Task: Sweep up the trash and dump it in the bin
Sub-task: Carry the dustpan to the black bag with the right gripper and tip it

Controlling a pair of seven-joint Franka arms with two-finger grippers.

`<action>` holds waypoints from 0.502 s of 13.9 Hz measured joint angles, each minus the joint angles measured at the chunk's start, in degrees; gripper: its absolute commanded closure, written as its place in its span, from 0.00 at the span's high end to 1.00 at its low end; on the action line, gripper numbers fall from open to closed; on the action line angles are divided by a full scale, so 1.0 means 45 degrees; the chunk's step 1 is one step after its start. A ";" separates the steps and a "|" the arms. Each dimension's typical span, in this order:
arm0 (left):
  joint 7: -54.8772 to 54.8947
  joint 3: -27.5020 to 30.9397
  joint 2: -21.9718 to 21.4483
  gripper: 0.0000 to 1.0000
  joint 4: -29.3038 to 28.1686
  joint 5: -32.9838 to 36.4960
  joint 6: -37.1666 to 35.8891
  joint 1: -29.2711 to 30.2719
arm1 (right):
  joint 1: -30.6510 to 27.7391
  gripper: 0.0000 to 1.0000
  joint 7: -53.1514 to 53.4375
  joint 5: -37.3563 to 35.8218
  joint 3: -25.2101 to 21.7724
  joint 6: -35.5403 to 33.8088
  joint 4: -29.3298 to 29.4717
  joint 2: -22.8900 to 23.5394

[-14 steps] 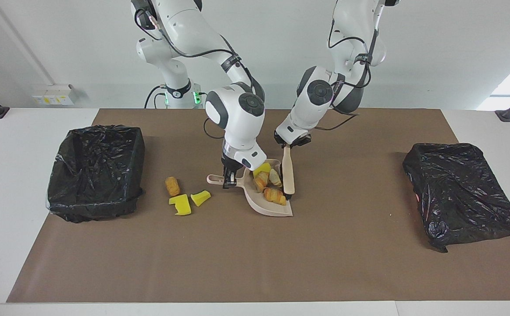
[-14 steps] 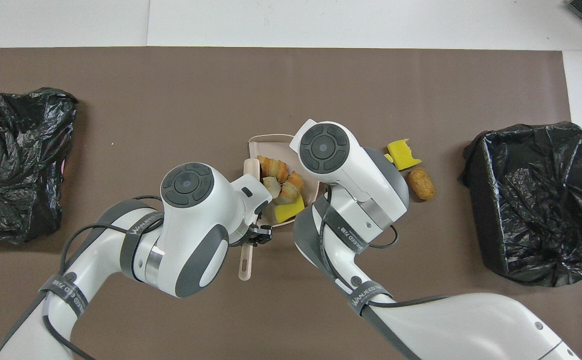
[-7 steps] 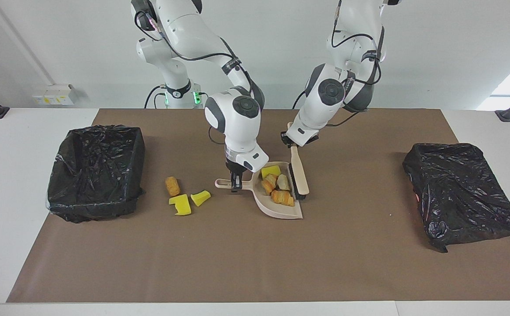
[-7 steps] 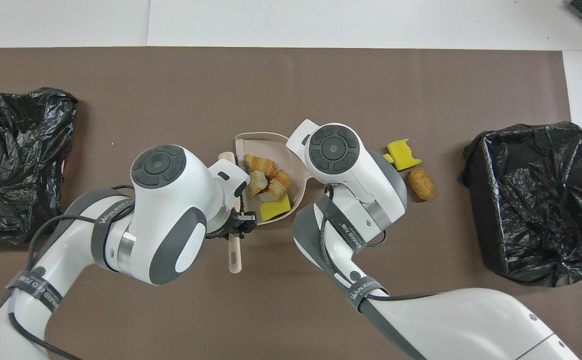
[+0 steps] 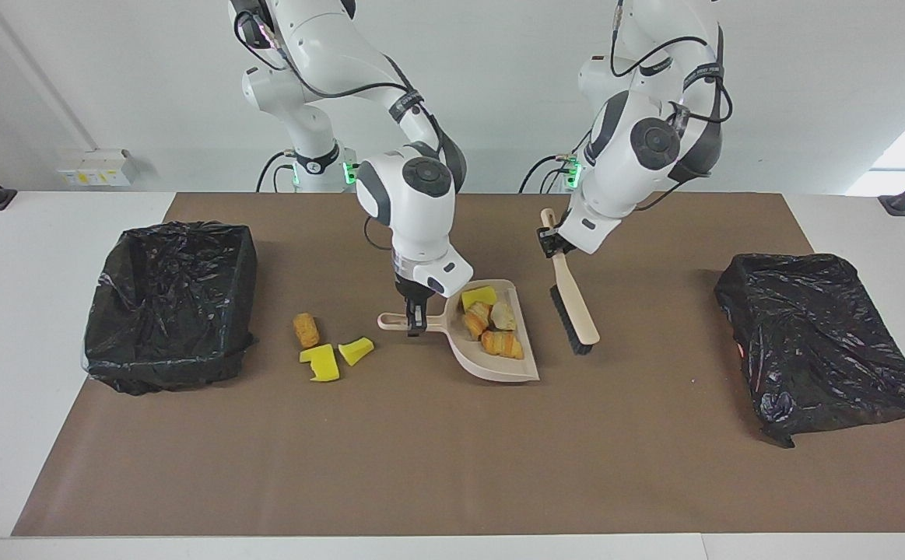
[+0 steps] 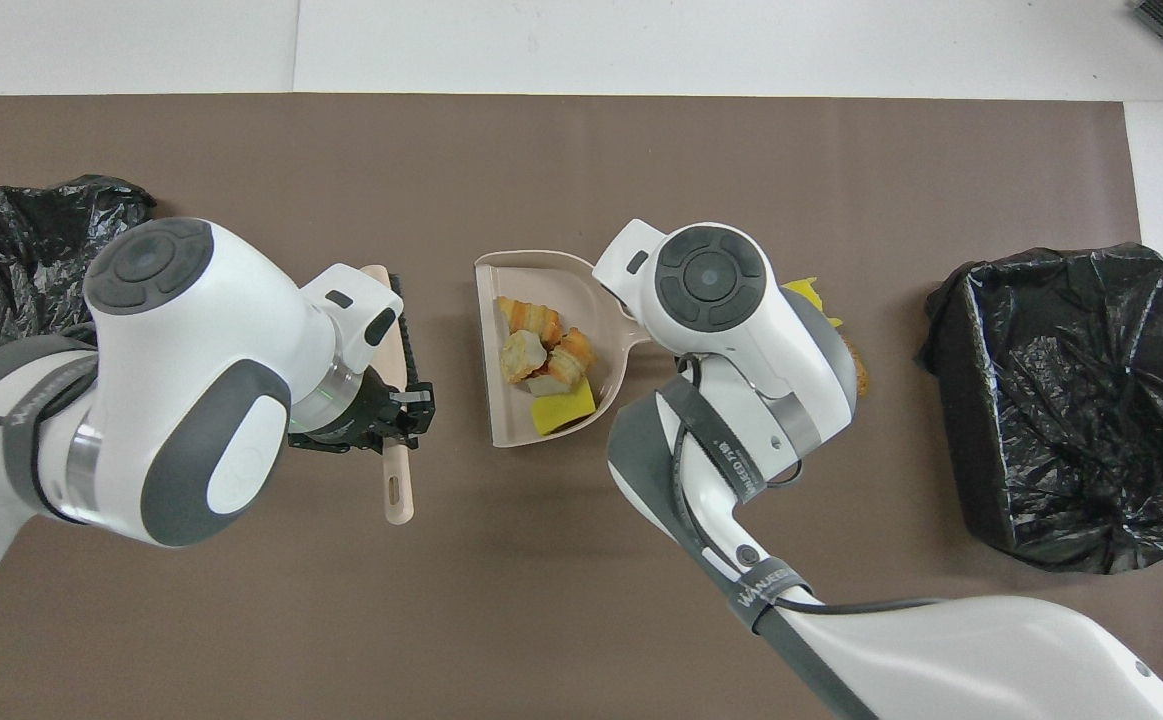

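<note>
While the right gripper (image 5: 415, 320) clamps the dustpan (image 5: 499, 365) handle, four scraps lie in the pan; three loose scraps (image 5: 326, 348) lie just beside it toward the open bin (image 5: 168, 307); the left gripper (image 5: 550, 243) holds the brush (image 5: 574, 311), raised at the pan's mouth side, away from them.

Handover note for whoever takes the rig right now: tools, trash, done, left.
Right tool: shut on the dustpan handle, pan held above the mat.
Left tool: shut on the brush, which hangs beside the pan toward the left arm's end.
Done: four scraps in the pan.
Left: three scraps on the mat between the pan and the open bin; sweep them in, then dump. The other bin lies at the left arm's end.
</note>
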 measured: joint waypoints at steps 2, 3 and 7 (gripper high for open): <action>0.0024 0.0004 -0.0610 0.00 0.0146 0.0242 -0.1030 0.0150 | -0.0695 0.00 -0.0917 0.0491 -0.0020 -0.0694 0.0035 -0.0740; 0.0080 -0.0016 -0.0837 0.00 0.0140 0.0258 -0.1433 0.0154 | -0.1094 0.00 -0.1315 0.0567 -0.0023 -0.1046 0.0043 -0.1074; 0.0088 -0.0325 -0.1360 0.00 -0.0434 0.0256 -0.1683 -0.0488 | -0.2689 0.00 -0.2195 0.0692 -0.0059 -0.2199 0.0138 -0.2096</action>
